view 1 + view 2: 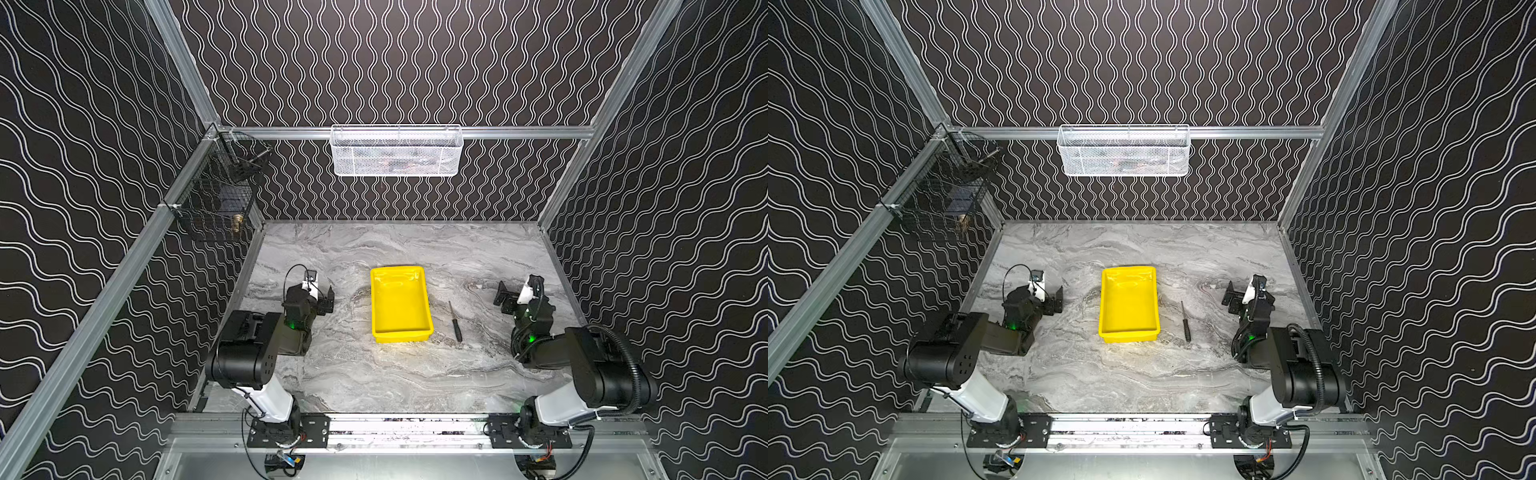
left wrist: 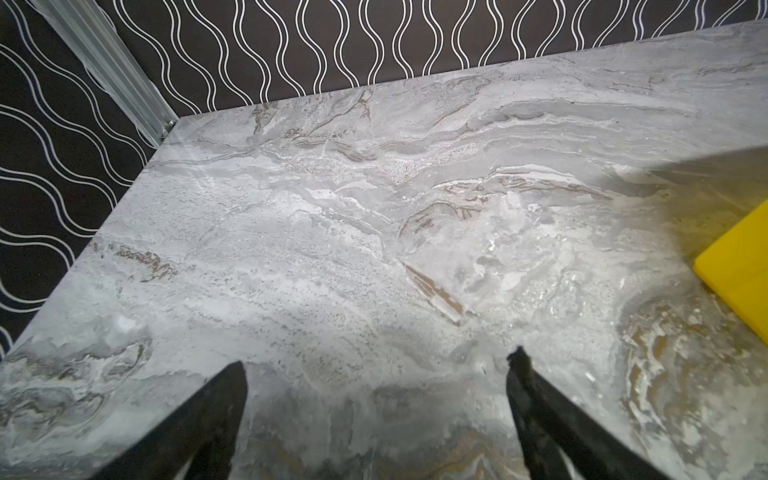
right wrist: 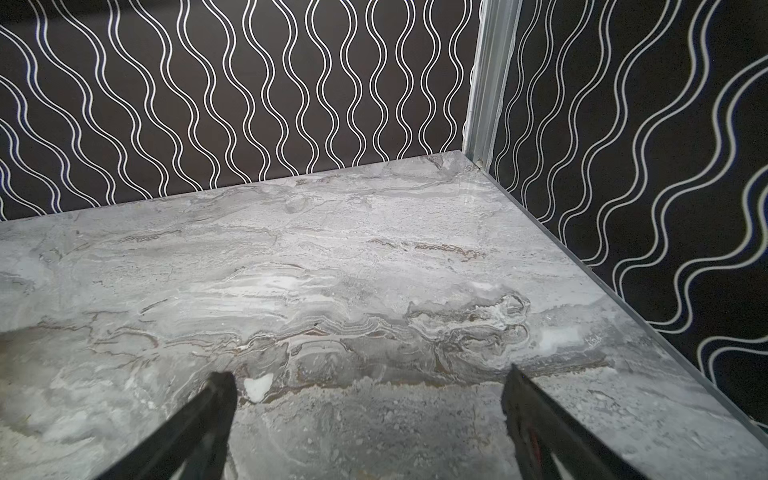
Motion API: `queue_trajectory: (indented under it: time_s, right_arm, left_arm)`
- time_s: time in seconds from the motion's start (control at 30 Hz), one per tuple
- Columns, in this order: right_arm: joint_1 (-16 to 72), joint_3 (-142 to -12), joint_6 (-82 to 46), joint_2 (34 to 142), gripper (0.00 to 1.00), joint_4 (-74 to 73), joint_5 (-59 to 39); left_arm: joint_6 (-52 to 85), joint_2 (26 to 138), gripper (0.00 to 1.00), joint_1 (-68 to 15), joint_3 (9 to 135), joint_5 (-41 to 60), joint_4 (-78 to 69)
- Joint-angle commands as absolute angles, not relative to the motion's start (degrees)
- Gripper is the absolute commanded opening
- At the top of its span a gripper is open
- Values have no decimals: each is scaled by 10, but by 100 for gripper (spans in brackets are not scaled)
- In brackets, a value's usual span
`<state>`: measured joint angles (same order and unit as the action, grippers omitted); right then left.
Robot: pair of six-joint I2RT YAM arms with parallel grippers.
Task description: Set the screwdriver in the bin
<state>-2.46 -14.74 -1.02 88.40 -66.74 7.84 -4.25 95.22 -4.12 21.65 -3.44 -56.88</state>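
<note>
Because the slim black-handled metal screwdriver (image 1: pixel 455 322) lies on the grey marbled worktop (image 1: pixel 374 374) just right of the shallow yellow plastic bin (image 1: pixel 401 333), long axis along the bin's side, both top views put it left of the right jaws, the nearer pair. One screwdriver, one bin. Left wrist view: left jaws apart, bin corner (image 2: pixel 739 266) nearby. Right wrist view: right jaws apart, screwdriver unseen.

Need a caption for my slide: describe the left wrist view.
Left gripper open above the marble table, a corner of the yellow bin just in view.
</note>
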Motion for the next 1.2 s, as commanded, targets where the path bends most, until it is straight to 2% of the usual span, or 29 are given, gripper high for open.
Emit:
queue_trajectory:
  time_s: [0.0,1.17]
  right_arm:
    - [-25,-149,-11,884,99,-683,77]
    - [-25,-149,-11,884,99,-684,77]
  left_arm:
    - [-42,948,99,-41,215,-40,-581]
    - [-32,954,99,-26,222,-32,-572]
